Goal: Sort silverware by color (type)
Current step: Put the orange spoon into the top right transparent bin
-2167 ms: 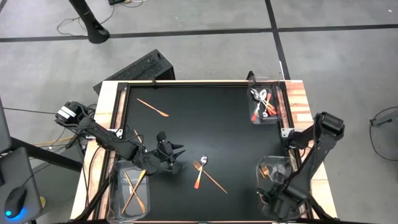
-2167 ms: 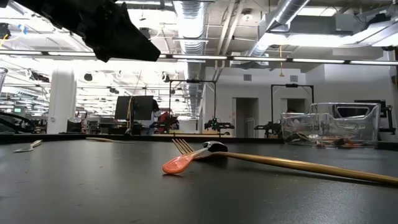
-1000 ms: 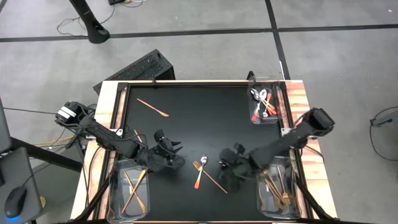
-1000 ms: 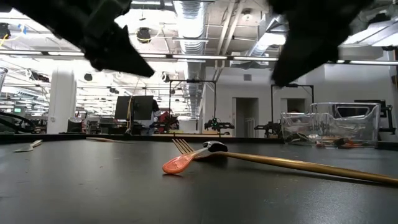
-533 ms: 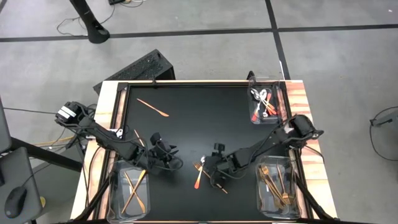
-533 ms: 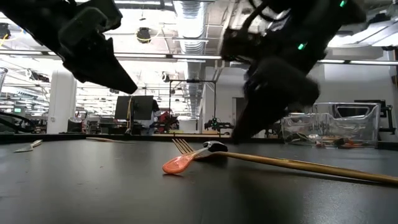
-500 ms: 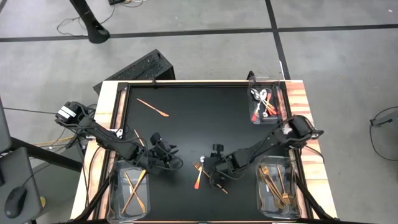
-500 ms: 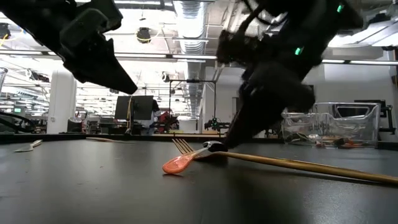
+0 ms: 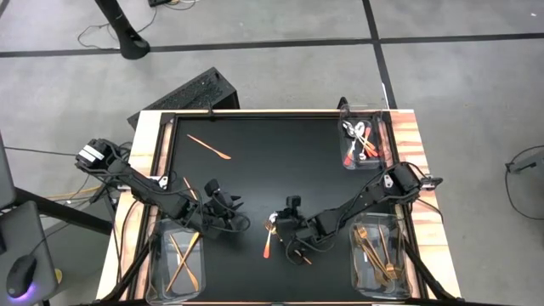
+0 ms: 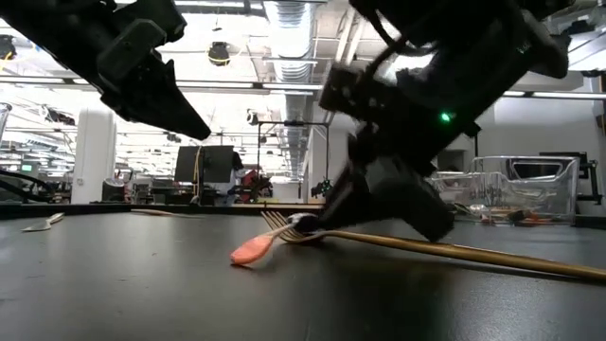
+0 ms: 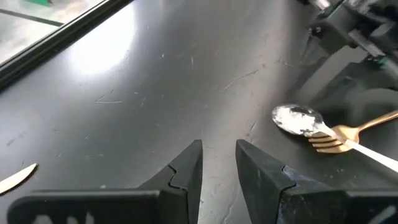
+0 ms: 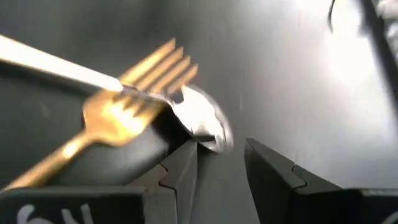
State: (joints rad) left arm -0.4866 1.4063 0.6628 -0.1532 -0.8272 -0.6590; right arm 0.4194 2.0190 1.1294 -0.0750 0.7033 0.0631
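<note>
The black table (image 9: 255, 170) carries crossed silverware (image 9: 270, 234) mid-front, one copper piece (image 9: 208, 146) far-left — and clear bins (image 9: 361, 144) at corners.

Clear plastic bins (image 9: 179, 262) at table (image 9: 255, 170) corners; grey floor (image 9: 272, 68) with cables.

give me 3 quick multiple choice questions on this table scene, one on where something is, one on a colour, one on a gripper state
1. Where is the right gripper?
A. over the far right bin
B. down at the crossed fork and spoon near the table's middle
C. off the table

2. What colour is the fork by that gripper?
A. gold
B. blue
C. black

3. How are the left gripper's fingers?
A. clamped on a spoon
B. apart, holding nothing
C. out of sight

Answers: 1 B, the high view shows it at the spoon and fork. 2 A, the right wrist view shows gold tines. 3 B, the left wrist view shows bare table between them.
</note>
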